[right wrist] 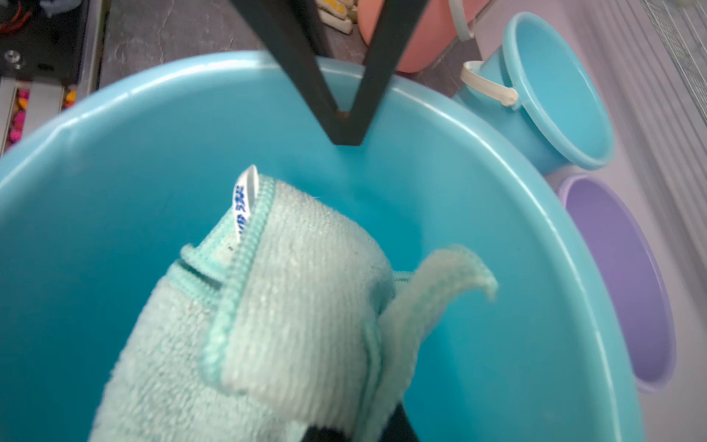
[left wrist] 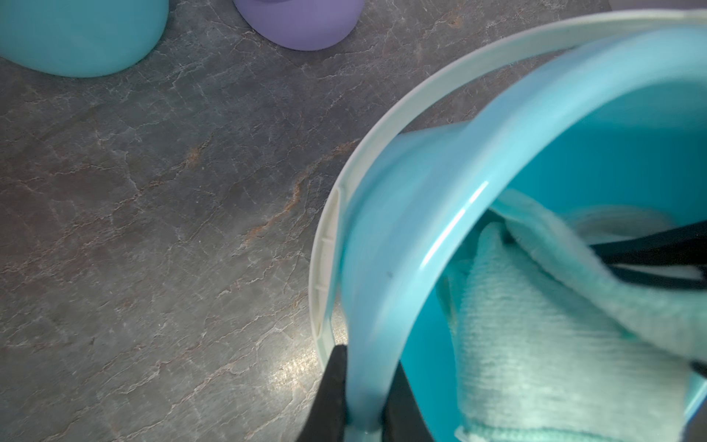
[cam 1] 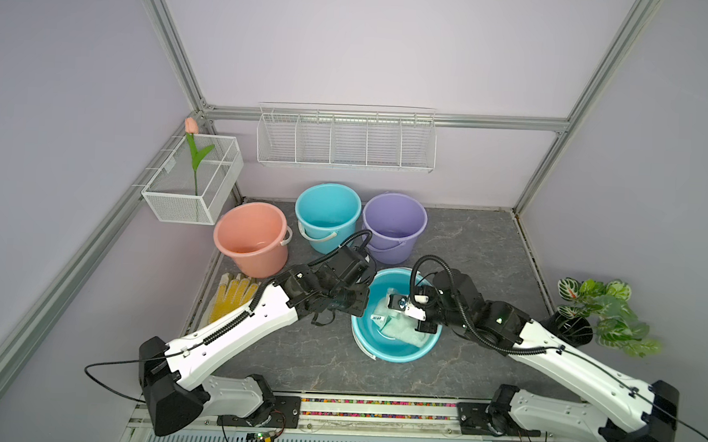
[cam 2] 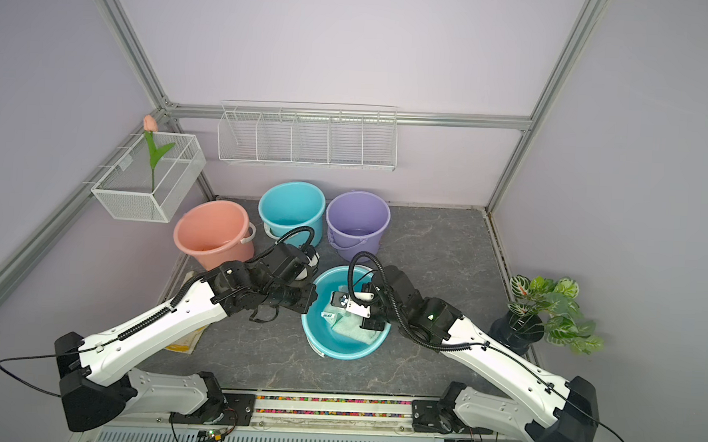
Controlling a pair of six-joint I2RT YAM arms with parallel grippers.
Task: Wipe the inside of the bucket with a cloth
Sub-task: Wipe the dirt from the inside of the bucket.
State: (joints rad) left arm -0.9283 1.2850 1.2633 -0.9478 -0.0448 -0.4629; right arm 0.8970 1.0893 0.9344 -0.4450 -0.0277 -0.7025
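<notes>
A teal bucket [cam 1: 395, 355] [cam 2: 337, 352] stands at the front centre of the table, tilted in both top views. My left gripper [cam 1: 364, 310] [left wrist: 365, 402] is shut on the left side of its rim, one finger outside and one inside the wall [left wrist: 421, 183]. The pale mint-green cloth [cam 1: 400, 330] [cam 2: 355, 332] [right wrist: 287, 306] lies bunched inside the bucket, its white label [right wrist: 245, 203] sticking up. My right gripper [cam 1: 397, 315] [right wrist: 355, 428] reaches down into the bucket and is shut on the cloth. The left gripper's fingers [right wrist: 344, 126] show clamped over the far rim in the right wrist view.
Behind stand a pink bucket [cam 1: 251, 237], a second teal bucket [cam 1: 327, 216] and a purple bucket [cam 1: 393, 226]. A yellow-dotted glove [cam 1: 232, 294] lies at the left under my left arm. A potted plant [cam 1: 601, 314] stands at the right. Wire baskets [cam 1: 346, 140] hang on the walls.
</notes>
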